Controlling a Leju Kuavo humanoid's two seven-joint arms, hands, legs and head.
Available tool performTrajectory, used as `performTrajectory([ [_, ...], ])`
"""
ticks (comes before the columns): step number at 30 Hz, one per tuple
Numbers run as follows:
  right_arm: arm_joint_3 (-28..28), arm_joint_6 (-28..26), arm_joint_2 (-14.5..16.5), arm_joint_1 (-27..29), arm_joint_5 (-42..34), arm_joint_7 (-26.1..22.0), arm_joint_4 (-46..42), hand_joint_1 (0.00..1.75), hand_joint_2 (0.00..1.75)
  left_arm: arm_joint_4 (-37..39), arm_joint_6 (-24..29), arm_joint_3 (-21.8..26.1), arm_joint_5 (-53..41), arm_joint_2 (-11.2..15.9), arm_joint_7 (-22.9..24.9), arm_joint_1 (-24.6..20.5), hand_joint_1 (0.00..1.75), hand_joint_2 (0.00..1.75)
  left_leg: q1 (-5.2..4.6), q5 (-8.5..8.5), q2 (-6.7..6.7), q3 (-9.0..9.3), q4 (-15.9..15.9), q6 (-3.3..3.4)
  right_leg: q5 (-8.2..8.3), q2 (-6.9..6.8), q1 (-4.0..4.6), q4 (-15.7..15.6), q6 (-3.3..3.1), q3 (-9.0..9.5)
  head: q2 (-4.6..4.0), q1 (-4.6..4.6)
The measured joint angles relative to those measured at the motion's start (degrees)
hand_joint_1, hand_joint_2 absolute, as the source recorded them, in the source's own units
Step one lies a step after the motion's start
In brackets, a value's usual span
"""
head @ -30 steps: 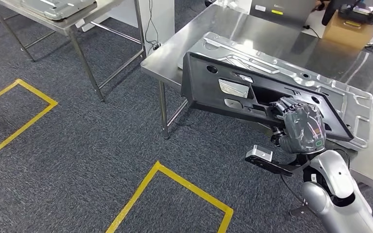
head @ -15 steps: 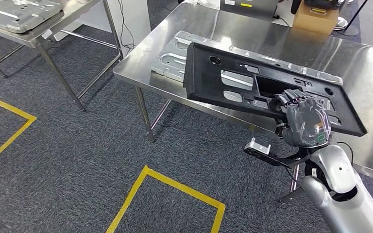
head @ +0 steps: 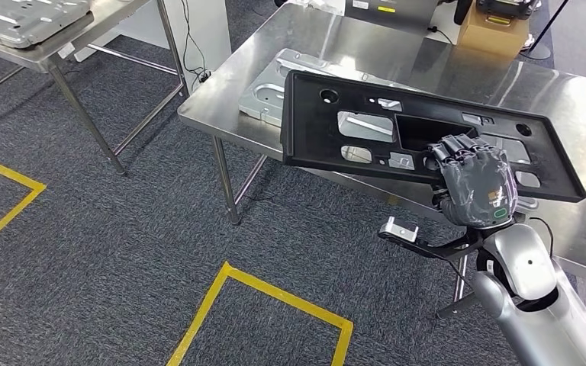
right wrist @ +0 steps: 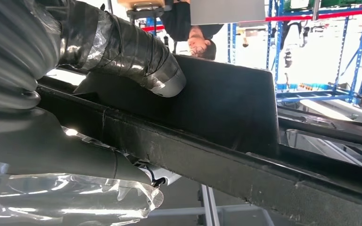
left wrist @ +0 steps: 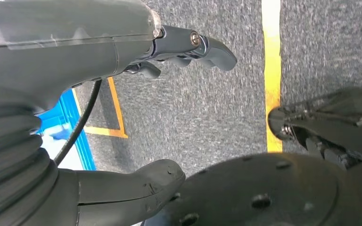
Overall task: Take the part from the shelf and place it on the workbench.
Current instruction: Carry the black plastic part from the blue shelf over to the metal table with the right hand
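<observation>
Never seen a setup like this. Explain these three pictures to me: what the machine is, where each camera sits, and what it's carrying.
It is a walking humanoid robot with two silver arms. The wide picture comes from its head, looking down. There the right robot hand grips a long black panel with cut-outs, held over a steel workbench where a silver metal plate lies. The other two pictures come from wrist cameras and are turned. One shows the left robot hand holding nothing above grey carpet. The other looks along the panel's edge from behind the right hand's thumb.

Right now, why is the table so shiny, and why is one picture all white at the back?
Head view: the steel workbench mirrors the overhead lights, so glare streaks it. Right wrist view: the bright room behind the black panel is washed out, while the right hand up close looks soft.
</observation>
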Motion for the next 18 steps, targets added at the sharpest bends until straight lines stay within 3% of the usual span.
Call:
performTrajectory([
  [18, 5.1, 1.0, 2.5, 1.3, 5.1, 2.8, 0.2, 1.75, 1.75, 0.0, 0.2, 0.0, -0.8, 0.0, -0.6, 0.1, 0.0, 1.75, 0.08, 0.09, 0.01, 0.36, -0.5, -0.13, -0.06, -0.07, 0.09, 0.0, 0.27, -0.02, 0.01, -0.02],
])
